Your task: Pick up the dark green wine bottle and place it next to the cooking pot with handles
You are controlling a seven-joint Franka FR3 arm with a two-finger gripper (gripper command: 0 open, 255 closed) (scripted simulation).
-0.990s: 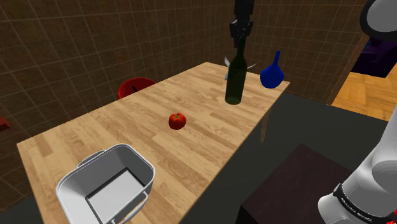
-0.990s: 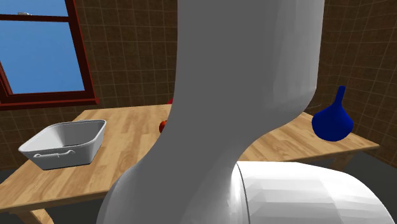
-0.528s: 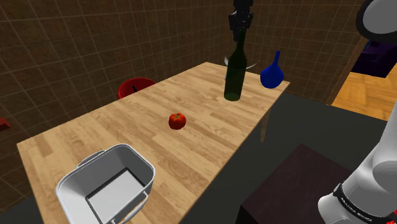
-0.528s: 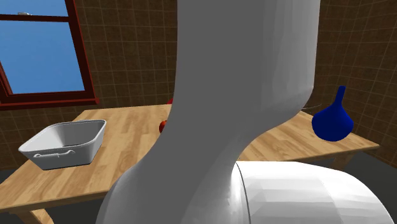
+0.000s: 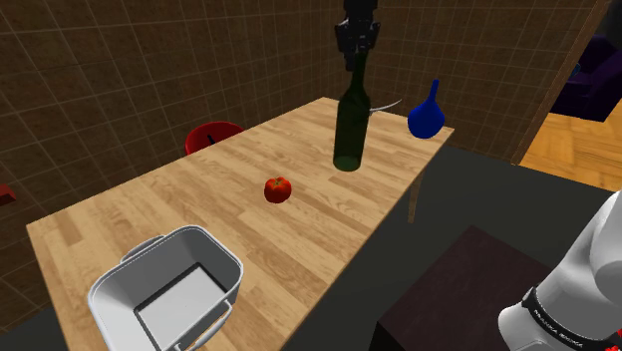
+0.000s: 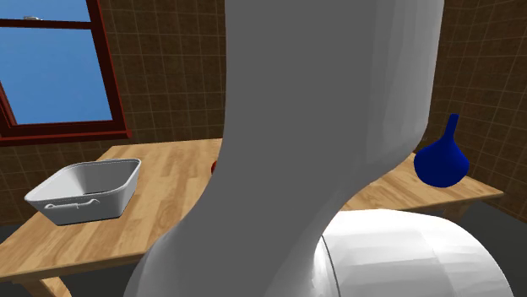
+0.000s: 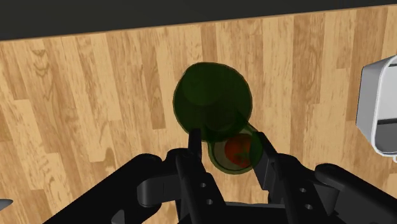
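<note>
Gripper clamped on neck of dark green bottle (seemingly clear of table). Pick done; carry to grey handled pot, well apart, and set-down remain.

Dim, even, shadowless rendered light; sharp throughout, no glare.

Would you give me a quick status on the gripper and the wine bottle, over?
Gripper shut on dark green wine bottle, at the neck. Bottle upright, far across wooden table from grey cooking pot. Tomato lies between them.
</note>
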